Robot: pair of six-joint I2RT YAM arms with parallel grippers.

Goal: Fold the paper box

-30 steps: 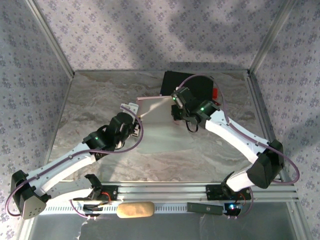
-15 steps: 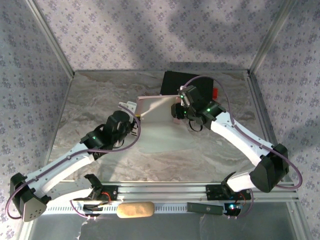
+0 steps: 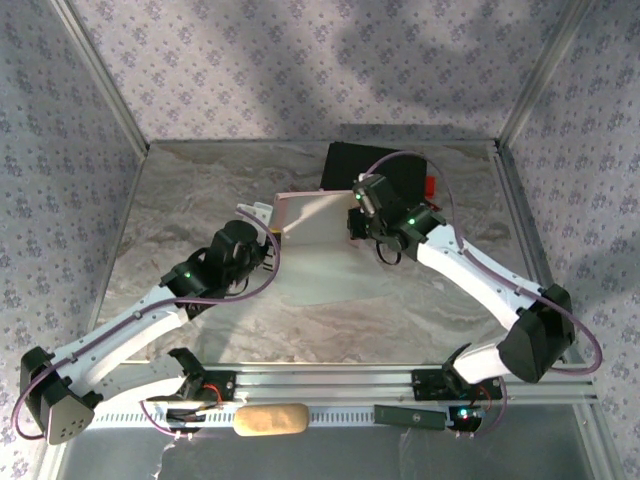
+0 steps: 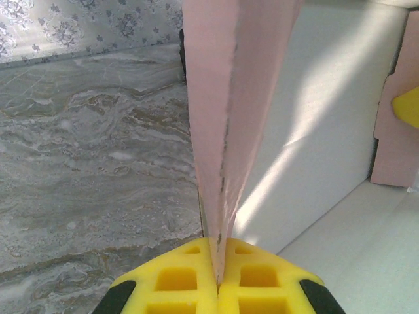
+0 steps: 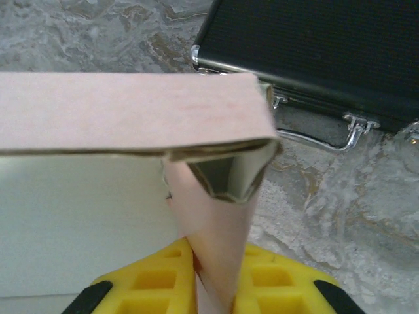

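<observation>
The left pincer (image 4: 217, 284) was clamped on a raised wall of the box (image 4: 229, 98) — the right pincer (image 5: 213, 288) on its corner flap — apparently holding walls upright for folding.

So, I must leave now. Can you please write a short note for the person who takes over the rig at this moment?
Left gripper: shut on a pink flap at the left side of the paper box.
Right gripper: shut on a flap at the box's right corner, near the black case.
Done: the back wall stands up and its top edge is folded over.
Left to do: the front of the sheet lies flat on the table, and the sides are not yet closed.
</observation>
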